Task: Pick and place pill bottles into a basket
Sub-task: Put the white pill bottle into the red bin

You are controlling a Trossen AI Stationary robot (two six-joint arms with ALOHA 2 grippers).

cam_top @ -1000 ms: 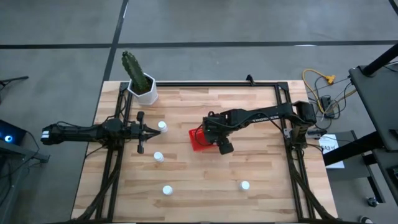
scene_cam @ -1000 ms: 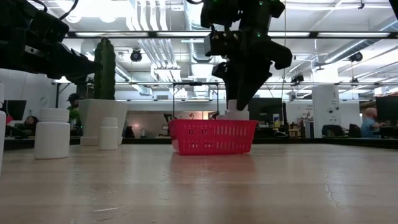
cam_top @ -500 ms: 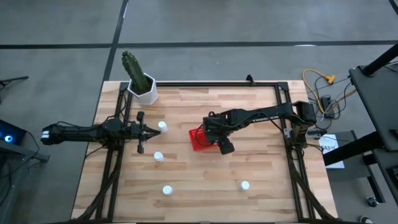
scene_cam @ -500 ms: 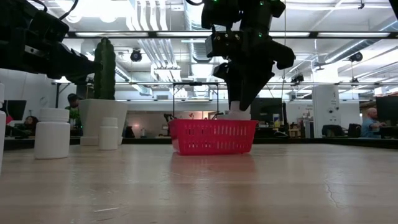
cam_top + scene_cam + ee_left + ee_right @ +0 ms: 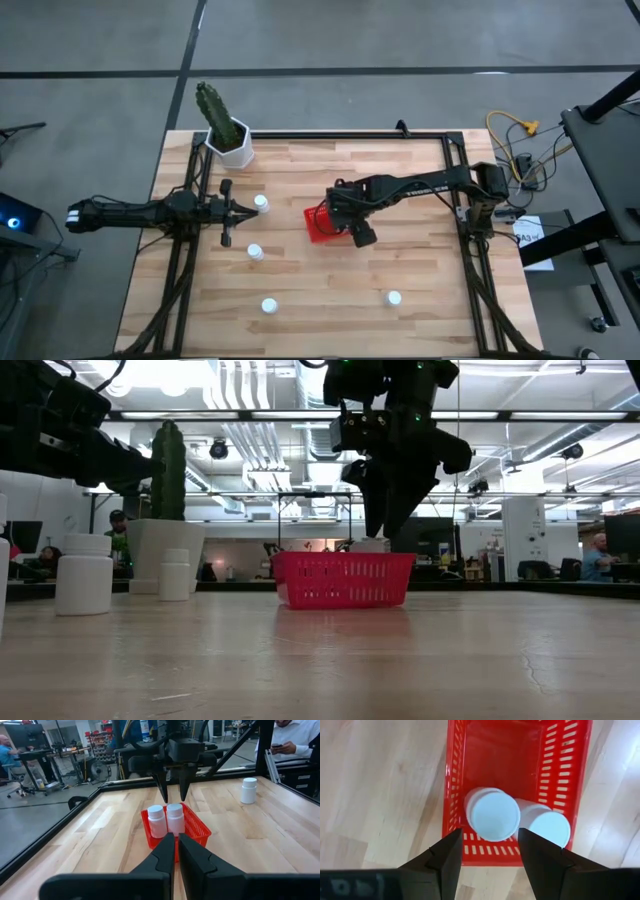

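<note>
The red basket (image 5: 520, 750) stands mid-table and holds two white pill bottles (image 5: 156, 820) (image 5: 175, 818) upright, side by side, at one end. My right gripper (image 5: 173, 795) hangs just above them, pointing down. It is open, and its fingertips stand clear over the cap (image 5: 495, 816) of one bottle. In the high view the arm covers most of the basket (image 5: 314, 226). Several more pill bottles (image 5: 261, 203) (image 5: 255, 252) (image 5: 269, 306) stand on the wood. My left gripper (image 5: 243, 209) waits shut at the table's left, pointing level toward the basket.
A white pot with a cactus (image 5: 230, 140) stands at the far left corner. One bottle (image 5: 394, 298) stands alone near the front right. A black frame (image 5: 350, 134) runs along the table's edges. People sit and stand in the room beyond the table.
In the low view the cap of the bottle under my right gripper has shifted a little toward the table's left and sits slightly lower in the basket.
</note>
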